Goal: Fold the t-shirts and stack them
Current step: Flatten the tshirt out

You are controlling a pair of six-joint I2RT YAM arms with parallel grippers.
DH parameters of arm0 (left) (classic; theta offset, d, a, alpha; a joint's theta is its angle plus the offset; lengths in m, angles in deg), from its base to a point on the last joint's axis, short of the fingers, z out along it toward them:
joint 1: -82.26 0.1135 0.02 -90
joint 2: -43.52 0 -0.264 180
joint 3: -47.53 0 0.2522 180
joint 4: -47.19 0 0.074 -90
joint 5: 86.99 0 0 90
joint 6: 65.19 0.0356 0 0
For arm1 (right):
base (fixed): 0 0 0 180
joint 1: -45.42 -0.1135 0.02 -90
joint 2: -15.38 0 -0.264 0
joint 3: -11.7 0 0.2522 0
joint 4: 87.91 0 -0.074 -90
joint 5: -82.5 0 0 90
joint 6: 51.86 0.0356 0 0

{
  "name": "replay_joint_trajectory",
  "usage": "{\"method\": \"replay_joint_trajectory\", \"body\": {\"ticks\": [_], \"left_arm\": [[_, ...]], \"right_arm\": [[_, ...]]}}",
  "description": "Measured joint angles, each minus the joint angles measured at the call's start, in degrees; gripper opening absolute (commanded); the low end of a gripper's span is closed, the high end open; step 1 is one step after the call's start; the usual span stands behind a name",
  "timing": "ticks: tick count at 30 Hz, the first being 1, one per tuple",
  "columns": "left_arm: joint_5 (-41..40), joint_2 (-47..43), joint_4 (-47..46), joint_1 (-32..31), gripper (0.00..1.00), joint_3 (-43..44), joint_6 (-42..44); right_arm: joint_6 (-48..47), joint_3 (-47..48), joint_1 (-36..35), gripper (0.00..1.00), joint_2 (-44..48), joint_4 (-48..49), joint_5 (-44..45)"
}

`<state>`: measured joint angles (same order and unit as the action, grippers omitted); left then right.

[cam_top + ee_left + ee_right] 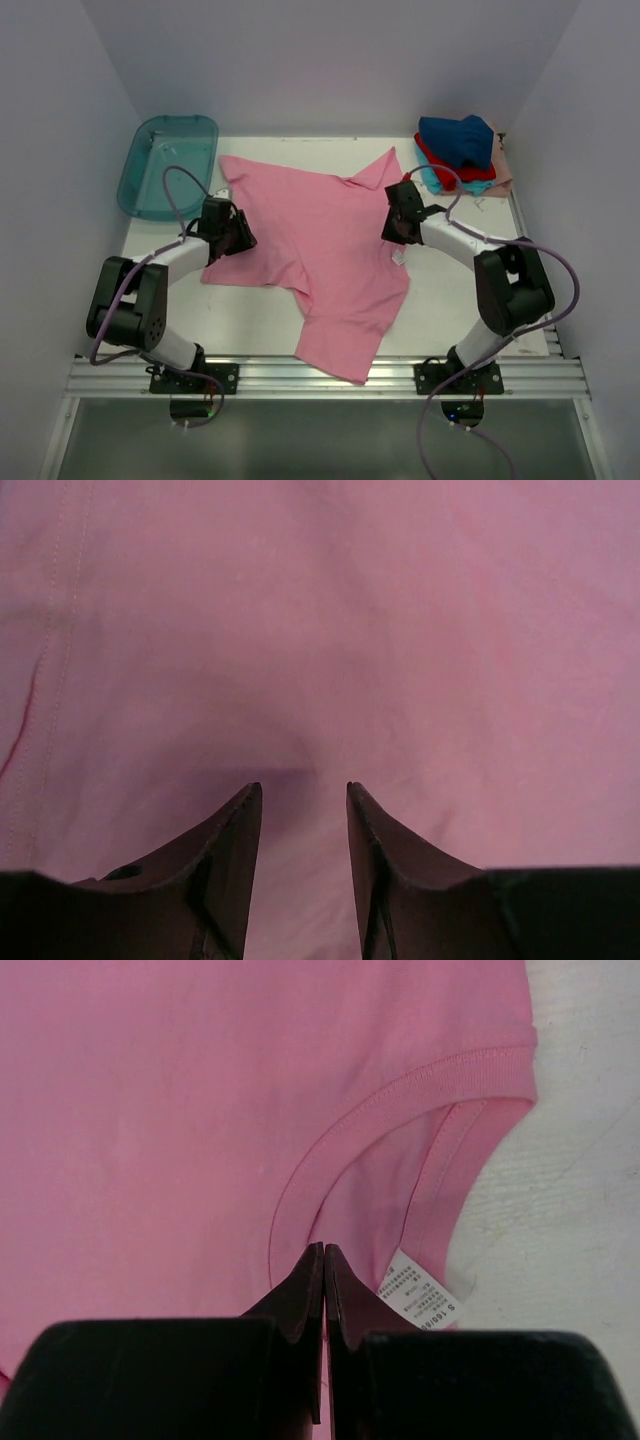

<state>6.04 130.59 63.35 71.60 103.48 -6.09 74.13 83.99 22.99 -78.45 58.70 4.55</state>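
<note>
**Top external view:** A pink t-shirt [320, 240] lies spread, somewhat skewed, over the middle of the white table [450, 300]. Its hem end points toward 9 o'clock. The left gripper [236, 236] sits low on the shirt's edge at 9 o'clock, and the right gripper [396, 228] is at the collar at 3 o'clock. A small white tag [399, 257] shows just below the right gripper. A stack of folded t-shirts [458, 140] rests at 1 o'clock, with navy on top, then red, teal and pale peach. A translucent teal tub [165, 170] stands at 10 o'clock, clear of the shirt.

**Left wrist view:** The left gripper [303, 792] has its two dark fingers [232, 850] parted with a clear gap. Nothing is held between them. Pink cloth [400, 630] fills the frame, with a shadowed dip just ahead of the tips at 12 o'clock. A stitched seam [60, 630] runs along the frame's 9 o'clock side.

**Right wrist view:** The right gripper [324, 1250] has its fingers pressed together with only a hairline between them. The tips meet on the ribbed collar [400, 1100] of the pink shirt and appear to pinch its band. The printed tag [415, 1290] lies just beside the tips at 4 o'clock. Bare table [570, 1180] shows at 3 o'clock.
</note>
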Motion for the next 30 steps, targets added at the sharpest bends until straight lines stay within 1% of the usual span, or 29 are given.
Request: {"method": "replay_joint_trajectory", "body": {"ticks": [2, 3, 4, 6, 7, 9, 20, 30], "left_arm": [[0.02, 0.87, 0.15, 0.00, 0.41, -0.46, 0.00], [0.00, 1.18, 0.42, 0.00, 0.38, -0.68, 0.00], [-0.02, 1.46, 0.79, 0.00, 0.29, -0.81, -0.02], [-0.11, 2.19, 1.60, 0.00, 0.16, -0.83, -0.24], [-0.22, 2.34, 1.64, 0.02, 0.06, -0.83, -0.24], [-0.28, 2.56, 1.95, 0.00, 0.00, -0.83, -0.24], [-0.22, 1.57, 3.10, 0.00, 0.00, -1.53, -0.24], [-4.11, -7.87, 13.29, -0.04, 0.00, -6.56, -0.15]], "right_arm": [[0.11, 1.31, 0.00, 0.00, -1.92, -0.39, 0.66], [0.15, 1.97, 0.00, 0.00, -2.84, -0.70, 1.09], [0.31, 2.67, 0.00, 0.00, -3.72, -1.03, 1.73], [0.55, 3.96, 0.00, 0.00, -5.25, -1.97, 2.71], [0.70, 4.70, 0.00, 0.00, -5.99, -2.62, 3.48], [0.92, 6.43, 0.00, 0.00, -7.69, -3.72, 4.48], [1.40, 12.61, 1.38, 0.00, -15.43, -8.00, 8.20], [1.07, 17.49, 6.56, 0.00, -18.91, -10.25, 9.79]]}}
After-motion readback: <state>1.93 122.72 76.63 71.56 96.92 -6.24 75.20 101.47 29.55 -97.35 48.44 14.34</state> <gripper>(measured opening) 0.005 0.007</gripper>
